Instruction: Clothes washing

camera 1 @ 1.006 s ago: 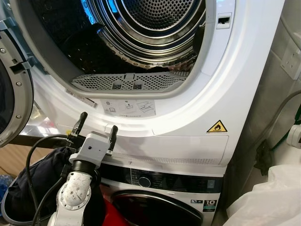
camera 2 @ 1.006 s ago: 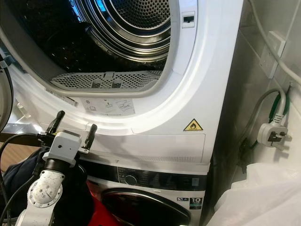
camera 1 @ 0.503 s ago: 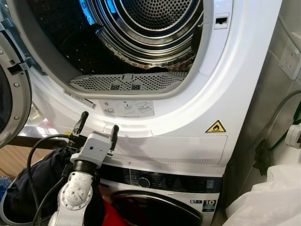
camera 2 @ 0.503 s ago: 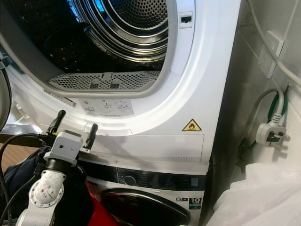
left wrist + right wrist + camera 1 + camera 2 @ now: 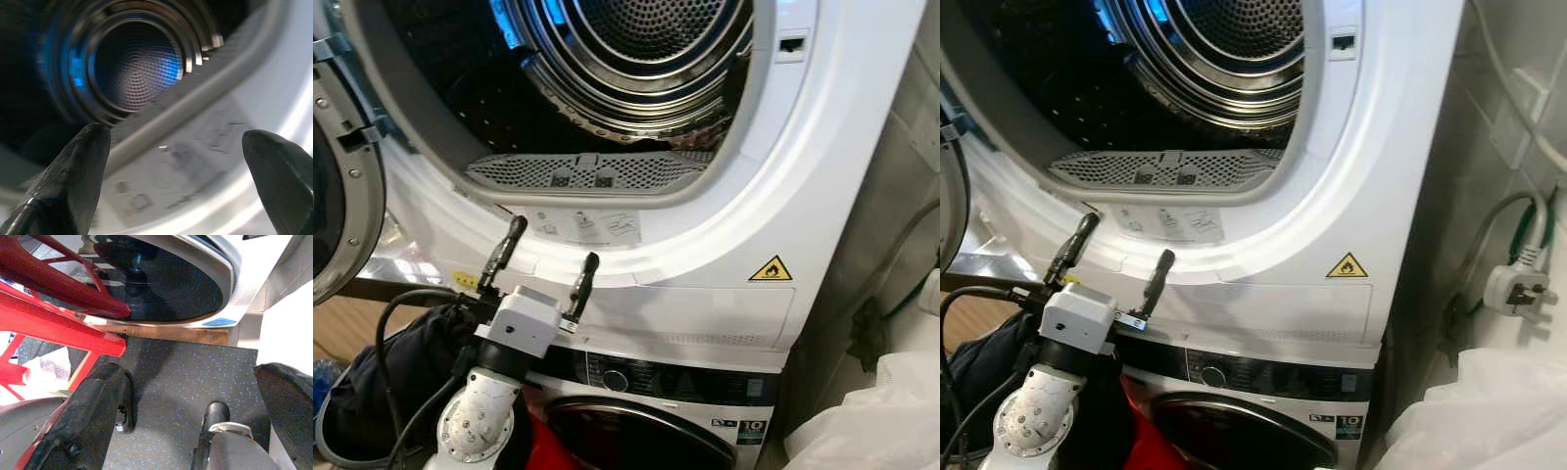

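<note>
Left tool (image 5: 546, 262) raised in front of the dryer (image 5: 822, 196), fingers apart, nothing between them, tips just below the open door ring near the instruction sticker (image 5: 584, 228); left wrist view looks past both fingers (image 5: 78, 176) into the steel drum (image 5: 137, 73), blue-lit; lint filter grille (image 5: 590, 172) at the drum's lower lip; dark clothes (image 5: 401, 362) lie in a basket low on the robot's left, beside the arm; washer (image 5: 705, 392) stacked beneath the dryer; right tool (image 5: 190, 421) hangs low over speckled floor (image 5: 195, 367), fingers apart, empty, near a red frame (image 5: 54, 323); plug (image 5: 1518, 284) on the right wall.
</note>
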Available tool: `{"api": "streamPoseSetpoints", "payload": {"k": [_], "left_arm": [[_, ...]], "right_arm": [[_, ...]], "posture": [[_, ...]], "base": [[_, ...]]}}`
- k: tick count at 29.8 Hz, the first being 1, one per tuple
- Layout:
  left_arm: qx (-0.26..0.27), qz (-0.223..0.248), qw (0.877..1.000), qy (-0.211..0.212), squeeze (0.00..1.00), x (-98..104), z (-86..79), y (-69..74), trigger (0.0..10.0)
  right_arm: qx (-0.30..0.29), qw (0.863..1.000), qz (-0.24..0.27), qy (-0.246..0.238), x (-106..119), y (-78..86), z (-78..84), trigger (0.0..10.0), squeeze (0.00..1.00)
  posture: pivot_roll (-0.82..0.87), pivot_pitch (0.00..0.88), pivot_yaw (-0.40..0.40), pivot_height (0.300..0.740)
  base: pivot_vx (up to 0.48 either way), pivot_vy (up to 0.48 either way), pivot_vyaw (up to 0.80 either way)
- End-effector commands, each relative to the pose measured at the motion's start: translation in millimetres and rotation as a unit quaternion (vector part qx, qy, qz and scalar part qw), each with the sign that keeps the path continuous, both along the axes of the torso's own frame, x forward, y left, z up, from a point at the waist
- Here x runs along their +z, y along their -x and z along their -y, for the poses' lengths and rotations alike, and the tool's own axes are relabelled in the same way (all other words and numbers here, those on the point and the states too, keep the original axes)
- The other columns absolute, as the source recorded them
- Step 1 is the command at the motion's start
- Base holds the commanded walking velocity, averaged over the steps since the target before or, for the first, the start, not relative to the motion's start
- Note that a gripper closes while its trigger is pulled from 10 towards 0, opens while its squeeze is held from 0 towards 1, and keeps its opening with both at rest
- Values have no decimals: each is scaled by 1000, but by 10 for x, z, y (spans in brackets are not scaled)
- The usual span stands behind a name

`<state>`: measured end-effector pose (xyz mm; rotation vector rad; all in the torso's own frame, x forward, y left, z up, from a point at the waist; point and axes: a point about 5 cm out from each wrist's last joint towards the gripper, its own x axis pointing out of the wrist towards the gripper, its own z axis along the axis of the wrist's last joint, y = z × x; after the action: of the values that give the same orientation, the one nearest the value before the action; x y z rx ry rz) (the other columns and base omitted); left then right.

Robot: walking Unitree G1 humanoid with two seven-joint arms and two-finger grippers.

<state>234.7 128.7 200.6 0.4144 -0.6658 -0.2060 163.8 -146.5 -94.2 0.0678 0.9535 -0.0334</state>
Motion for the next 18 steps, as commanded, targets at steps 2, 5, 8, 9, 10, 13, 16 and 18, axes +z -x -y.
{"api": "streamPoseSetpoints", "payload": {"k": [2, 5, 8, 9, 10, 13, 16, 18], "left_arm": [[-9, 0, 1000, 7, 0, 54, -13, 57, 10000], [11, -59, 997, 48, 0, -74, -109, 79, 10000], [86, -110, 984, 108, 0, -218, -345, 64, 10000], [123, -141, 971, 146, 0, -311, -478, 54, 10000], [123, -141, 971, 146, 0, -311, -478, 54, 10000], [156, -179, 956, 173, 0, -449, -629, 27, 10000], [192, -204, 939, 201, 0, -563, -778, 26, 10000], [268, -244, 906, 221, 0, -736, -1070, 68, 10000]], "right_arm": [[3, 1000, -1, -8, -3, 6, -60, 10000, 0], [-1, 1000, 0, -8, 1, -4, -50, 10000, 0], [-5, 1000, 0, -7, 2, -6, -44, 10000, 0], [-6, 1000, 0, -7, 1, -5, -40, 10000, 0], [-6, 1000, 0, -7, 1, -5, -40, 10000, 0], [-5, 1000, -4, -5, -6, 7, -41, 10000, 0], [-4, 1000, -7, -4, -11, 19, -42, 10000, 0], [-4, 1000, -9, -3, -14, 26, -38, 10000, 0]], "posture": [[103, 0, 135, 740], [103, 0, 139, 740], [103, 0, 141, 740], [109, 0, 140, 740], [109, 0, 140, 740], [118, 0, 136, 740], [117, 0, 136, 740], [117, 0, 135, 740]], "base": [[0, 0, 0], [0, 0, 0], [0, 0, 0], [0, 0, 0], [0, 0, 0], [0, 0, 0], [0, 0, 0], [0, 0, 0]]}}
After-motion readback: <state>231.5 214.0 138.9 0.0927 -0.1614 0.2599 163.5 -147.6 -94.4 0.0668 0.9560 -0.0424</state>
